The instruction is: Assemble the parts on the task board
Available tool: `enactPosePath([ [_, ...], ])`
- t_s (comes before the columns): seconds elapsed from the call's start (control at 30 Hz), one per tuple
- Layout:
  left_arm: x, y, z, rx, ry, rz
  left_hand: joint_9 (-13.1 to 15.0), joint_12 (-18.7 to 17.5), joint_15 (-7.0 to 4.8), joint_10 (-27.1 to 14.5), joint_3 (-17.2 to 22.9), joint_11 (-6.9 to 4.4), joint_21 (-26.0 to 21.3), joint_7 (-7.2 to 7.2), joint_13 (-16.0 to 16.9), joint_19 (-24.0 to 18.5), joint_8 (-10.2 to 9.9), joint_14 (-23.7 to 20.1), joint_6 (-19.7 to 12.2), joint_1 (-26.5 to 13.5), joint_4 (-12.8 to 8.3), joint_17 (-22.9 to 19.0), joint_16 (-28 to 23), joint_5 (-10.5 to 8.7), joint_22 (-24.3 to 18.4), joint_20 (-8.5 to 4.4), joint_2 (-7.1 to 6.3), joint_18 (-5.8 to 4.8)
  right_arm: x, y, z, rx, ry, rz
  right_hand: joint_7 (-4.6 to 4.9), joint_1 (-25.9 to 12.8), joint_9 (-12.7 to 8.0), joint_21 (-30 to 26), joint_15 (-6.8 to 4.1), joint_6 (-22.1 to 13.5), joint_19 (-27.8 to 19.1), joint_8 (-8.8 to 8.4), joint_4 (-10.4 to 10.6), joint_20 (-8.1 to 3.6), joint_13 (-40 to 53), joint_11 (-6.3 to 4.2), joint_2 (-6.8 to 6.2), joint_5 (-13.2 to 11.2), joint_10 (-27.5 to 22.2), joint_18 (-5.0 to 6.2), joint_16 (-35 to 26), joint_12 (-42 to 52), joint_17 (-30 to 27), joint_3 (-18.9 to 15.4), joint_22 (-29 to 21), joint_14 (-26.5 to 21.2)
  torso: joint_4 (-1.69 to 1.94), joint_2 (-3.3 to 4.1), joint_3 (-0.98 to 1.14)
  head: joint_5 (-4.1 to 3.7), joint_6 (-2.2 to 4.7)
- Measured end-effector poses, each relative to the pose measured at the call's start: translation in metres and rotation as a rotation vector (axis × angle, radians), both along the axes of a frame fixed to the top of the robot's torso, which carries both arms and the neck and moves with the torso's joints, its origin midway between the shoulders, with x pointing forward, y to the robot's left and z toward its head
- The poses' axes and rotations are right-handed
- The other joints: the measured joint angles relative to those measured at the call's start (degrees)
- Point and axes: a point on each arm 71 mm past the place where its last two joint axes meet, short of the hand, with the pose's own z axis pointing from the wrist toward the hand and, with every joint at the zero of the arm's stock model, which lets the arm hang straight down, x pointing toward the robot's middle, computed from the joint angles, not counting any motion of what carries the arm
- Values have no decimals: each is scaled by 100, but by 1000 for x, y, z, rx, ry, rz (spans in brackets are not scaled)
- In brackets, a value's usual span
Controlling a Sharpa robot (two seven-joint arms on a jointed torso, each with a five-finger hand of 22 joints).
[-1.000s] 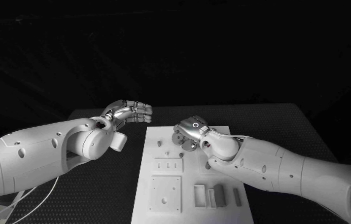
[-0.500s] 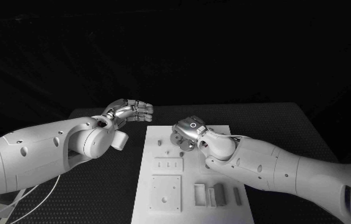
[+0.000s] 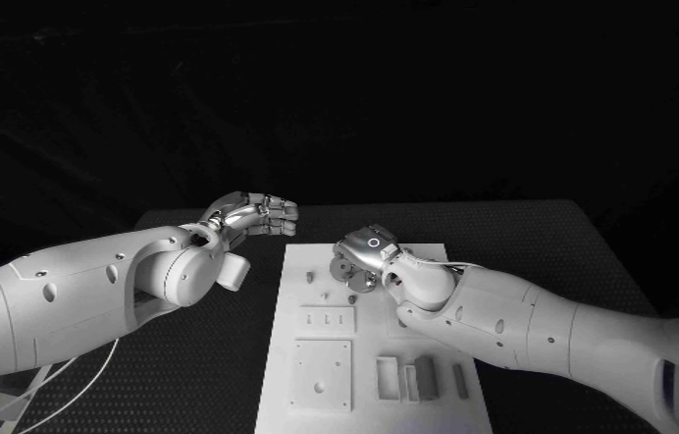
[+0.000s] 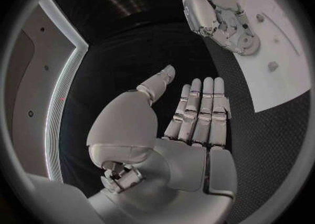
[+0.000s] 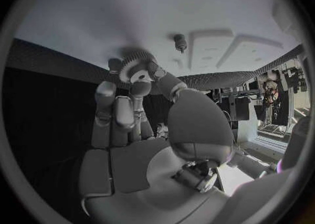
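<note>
Little has changed: a gear point(image 5: 136, 60) is still pinched by the right hand point(image 3: 365, 253) over the board point(image 3: 329, 355); the left hand point(image 4: 197, 116), fingers straight together, stays empty. Seating is judged pending.

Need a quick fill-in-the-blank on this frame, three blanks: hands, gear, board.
1. The right hand pinches a toothed ____ over the task board.
2. The left hand holds ____.
3. The left hand hovers over the black ____, beside the board.

Missing words: gear; nothing; table
</note>
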Motion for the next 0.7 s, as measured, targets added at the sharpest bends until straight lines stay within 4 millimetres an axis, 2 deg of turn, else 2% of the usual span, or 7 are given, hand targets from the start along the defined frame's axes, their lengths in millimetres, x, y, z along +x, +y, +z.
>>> enactPosePath([
  [0.57,1,-3,0,0,-1,-5,-5,0,15,0,0,0,0,0,1,0,0,15,0,0,0,4,0,0,-5,0,0,-3,2,1,-3,-4,3,-1,4,-1,0,0,1,35,2,15,-7,2,-16,0,-1,0,0,0,-27,-42,-79,-7,0,1,-4,0,3,8,10],
  [0.67,1,-3,0,0,-1,-4,-5,0,15,0,0,0,0,0,1,0,0,15,0,0,0,4,0,0,-4,0,0,-3,2,1,-3,-2,5,-1,10,22,8,0,37,31,-2,-108,-7,-2,-32,32,-25,0,32,0,-62,-61,-152,-8,0,-34,-4,0,4,9,10],
  [0.7,1,-3,0,0,-1,-4,-5,0,15,0,0,0,0,0,1,0,0,15,0,0,0,4,0,0,-4,0,0,-4,2,1,-3,0,7,-1,42,36,56,0,56,-49,-13,-155,-7,-11,-40,48,-84,0,38,0,-66,-68,-180,-8,0,-54,-4,0,4,9,10],
])
